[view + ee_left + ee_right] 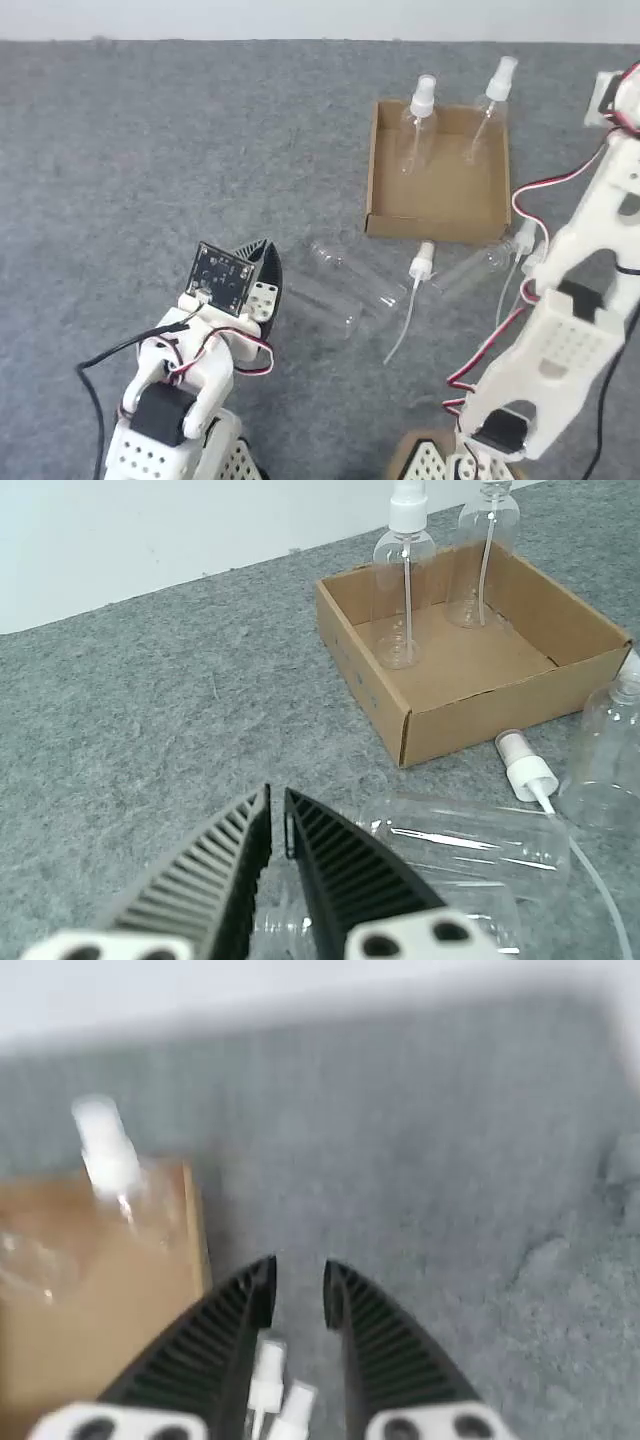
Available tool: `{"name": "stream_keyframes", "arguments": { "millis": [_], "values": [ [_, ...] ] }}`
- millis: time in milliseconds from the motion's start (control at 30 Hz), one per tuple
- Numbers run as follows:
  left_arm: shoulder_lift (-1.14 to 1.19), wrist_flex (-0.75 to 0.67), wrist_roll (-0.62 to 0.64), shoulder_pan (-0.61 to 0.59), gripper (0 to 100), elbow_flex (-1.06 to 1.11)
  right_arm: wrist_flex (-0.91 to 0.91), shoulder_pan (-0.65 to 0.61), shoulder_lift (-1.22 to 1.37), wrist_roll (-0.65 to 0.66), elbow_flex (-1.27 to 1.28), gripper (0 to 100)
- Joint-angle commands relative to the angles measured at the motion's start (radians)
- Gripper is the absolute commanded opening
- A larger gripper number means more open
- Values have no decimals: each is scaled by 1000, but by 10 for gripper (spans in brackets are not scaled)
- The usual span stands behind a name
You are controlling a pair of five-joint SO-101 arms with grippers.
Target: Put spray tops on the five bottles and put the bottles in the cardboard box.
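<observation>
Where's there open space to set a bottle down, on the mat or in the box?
Widest free patch: the grey mat left of the cardboard box. Inside the box, the near half of the floor is bare; two capped bottles stand along the far wall. Crowded: the strip before the box, with lying bottles and a loose spray top.

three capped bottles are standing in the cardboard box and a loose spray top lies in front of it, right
No: two capped bottles stand in the cardboard box, not three, as the high view shows. The loose spray top does lie in front.
</observation>
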Motion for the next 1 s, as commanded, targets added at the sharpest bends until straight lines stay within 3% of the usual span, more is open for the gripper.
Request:
{"name": "stream_keyframes", "arguments": {
  "millis": [0, 233, 400, 567, 733, 967],
  "values": [
    [-12, -40, 3, -5, 12, 12, 41, 42, -317, 68, 485, 46],
    [-12, -63, 3, -5, 12, 28, 5, 44, -693, 242, 1071, 46],
    [-12, -61, 3, -5, 12, 28, -222, 44, -892, 276, 1514, 62],
    [-12, -64, 3, -5, 12, 41, -489, 45, -993, 255, 1846, 185],
    [-12, -68, 3, -5, 12, 45, -631, 44, -908, 164, 1873, 194],
    [-12, -68, 3, -5, 12, 45, -728, 39, -572, -15, 1657, 194]
  ]
}}
